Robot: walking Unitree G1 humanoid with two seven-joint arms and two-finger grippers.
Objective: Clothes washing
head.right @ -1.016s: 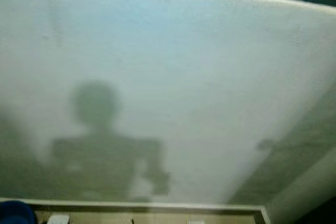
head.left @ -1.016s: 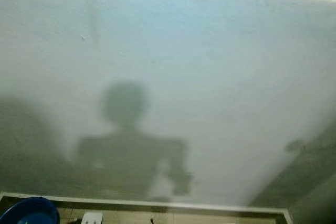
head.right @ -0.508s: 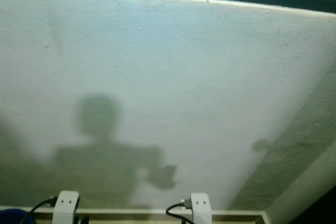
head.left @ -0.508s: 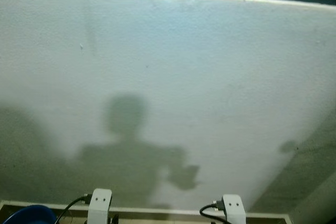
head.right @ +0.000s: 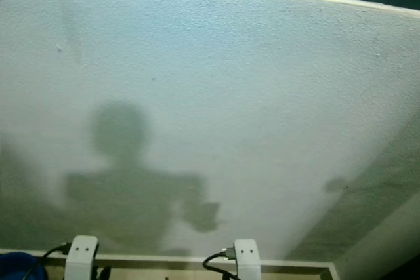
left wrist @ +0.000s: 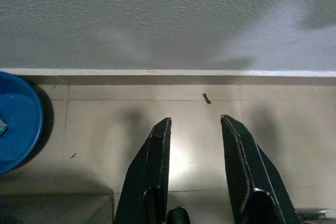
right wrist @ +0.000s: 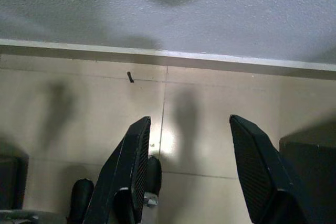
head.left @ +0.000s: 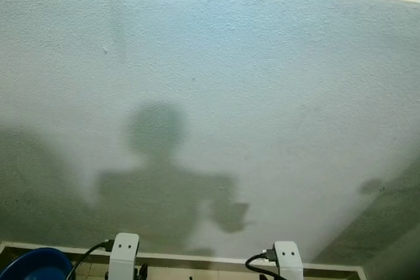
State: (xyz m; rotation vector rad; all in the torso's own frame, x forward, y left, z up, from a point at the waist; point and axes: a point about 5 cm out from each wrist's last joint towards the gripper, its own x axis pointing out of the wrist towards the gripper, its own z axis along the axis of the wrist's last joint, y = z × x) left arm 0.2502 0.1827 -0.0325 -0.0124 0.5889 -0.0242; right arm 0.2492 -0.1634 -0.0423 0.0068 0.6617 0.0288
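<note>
Both wrists have risen into view since a second ago, facing the white wall (head.left: 262, 83). Left gripper (left wrist: 194, 129) and right gripper (right wrist: 191, 135) hang open, empty, over tiled floor (left wrist: 105, 124) near a blue basin (left wrist: 16, 121).

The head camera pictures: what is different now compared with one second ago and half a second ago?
One second ago no wrists showed along the bottom edge; by half a second ago the left gripper and right gripper had been raised into view there, both open and empty. Otherwise only the camera shifted. The white textured wall, the round blue plastic basin and the beige tiled floor stayed as they were.
</note>
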